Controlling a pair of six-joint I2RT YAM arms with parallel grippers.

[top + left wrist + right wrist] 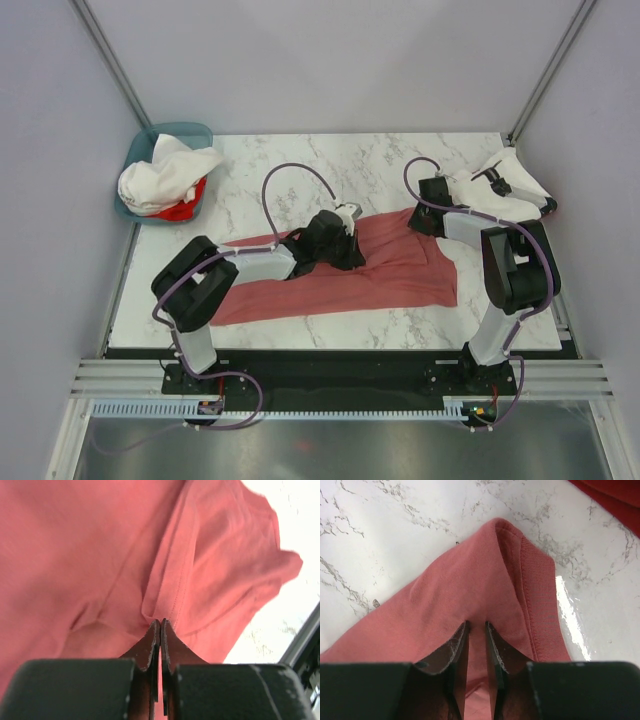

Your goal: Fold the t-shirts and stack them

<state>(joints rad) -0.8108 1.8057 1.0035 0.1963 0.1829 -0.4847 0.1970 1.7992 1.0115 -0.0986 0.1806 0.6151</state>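
A dusty salmon-red t-shirt [395,268] lies spread across the middle of the marble table. My left gripper [345,228] is over its middle and shut on a pinched fold of the shirt [125,555], jaws pressed together at a hem seam. At the shirt's upper right corner my right gripper [428,212] is part open over a thicker fold beside the ribbed collar [540,605], with salmon fabric [465,595] filling the gap between its jaws. More t-shirts, white over bright red [165,180], are heaped in the basket. A folded white one [505,190] lies at the back right.
The teal basket [192,130] stands at the table's back left corner. A dark red cloth edge [615,495] shows at the top right of the right wrist view. The table's metal frame posts rise at both back corners.
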